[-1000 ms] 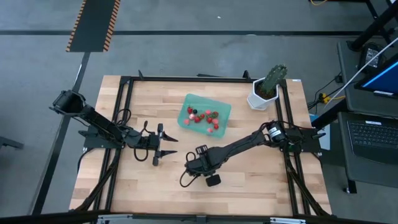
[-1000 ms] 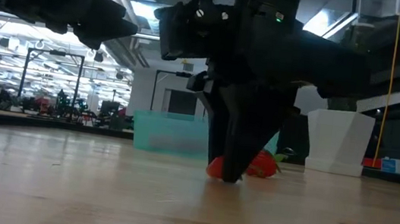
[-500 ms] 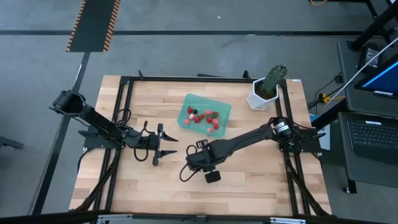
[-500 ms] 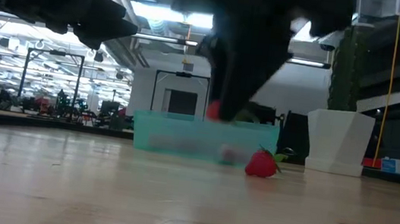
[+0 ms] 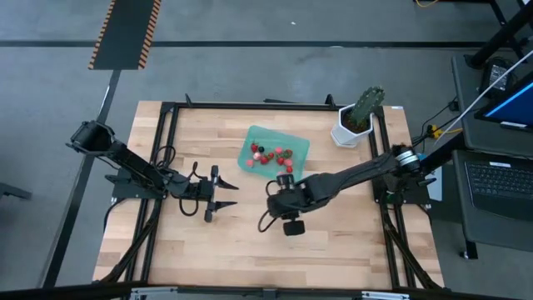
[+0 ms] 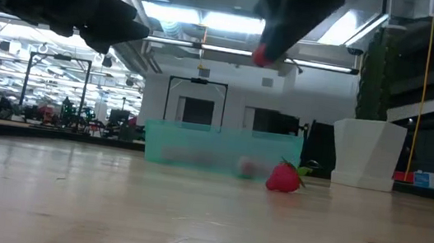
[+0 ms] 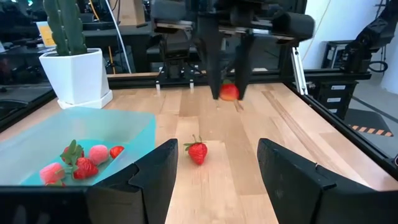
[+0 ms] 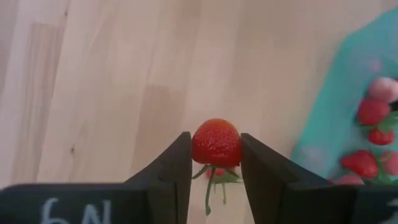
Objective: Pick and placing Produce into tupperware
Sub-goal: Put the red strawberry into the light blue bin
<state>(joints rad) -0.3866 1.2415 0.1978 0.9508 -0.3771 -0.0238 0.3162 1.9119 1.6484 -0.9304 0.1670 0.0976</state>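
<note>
While most berries (image 5: 270, 156) are already lying in the teal tupperware (image 5: 298, 147), the right gripper (image 8: 214, 163) is pinching one strawberry (image 8: 216, 142) aloft at its 6 o'clock; another strawberry (image 7: 198, 151) is waiting on the desk (image 5: 200, 129). The left gripper (image 5: 220, 194) is idling, fingers spread.

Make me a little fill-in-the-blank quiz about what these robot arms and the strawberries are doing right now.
1. The right gripper is shut on a red ____, lifted off the table.
2. One more strawberry lies on the wooden table, ____ the teal tupperware.
3. The left gripper waits with its fingers ____, holding nothing.
4. The cactus stands in a ____ pot.

Missing words: strawberry; outside; open; white
</note>
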